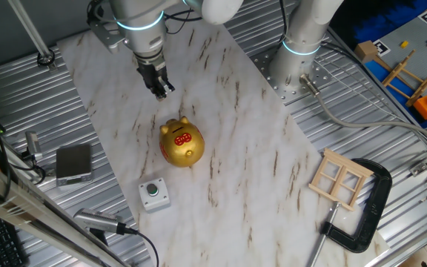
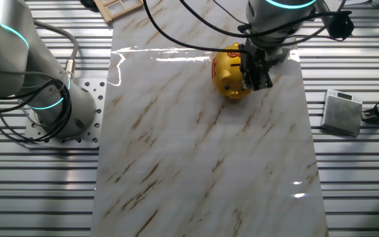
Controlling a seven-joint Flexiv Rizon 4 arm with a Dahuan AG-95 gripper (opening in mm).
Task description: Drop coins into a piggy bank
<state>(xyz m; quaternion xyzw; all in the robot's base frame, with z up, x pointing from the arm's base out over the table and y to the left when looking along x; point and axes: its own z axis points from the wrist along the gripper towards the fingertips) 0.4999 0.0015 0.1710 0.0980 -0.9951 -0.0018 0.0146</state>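
Note:
The piggy bank [image 1: 181, 142] is a shiny gold pig with red markings and a dark slot on top. It stands on the marble board [image 1: 258, 170]. It also shows in the other fixed view [image 2: 227, 74], near the board's far edge. My gripper [image 1: 160, 89] points down and hovers above the board, just behind and left of the pig. In the other fixed view the gripper [image 2: 258, 80] is right beside the pig. The fingers stand close together. No coin shows clearly between them or on the board.
A small grey box with a green button [image 1: 153, 193] sits in front of the pig. A grey block [image 1: 73, 162] lies left of the board. A wooden window frame [image 1: 339, 178] and a black clamp [image 1: 368, 215] lie at the right. A second arm's base [image 1: 301, 55] stands behind.

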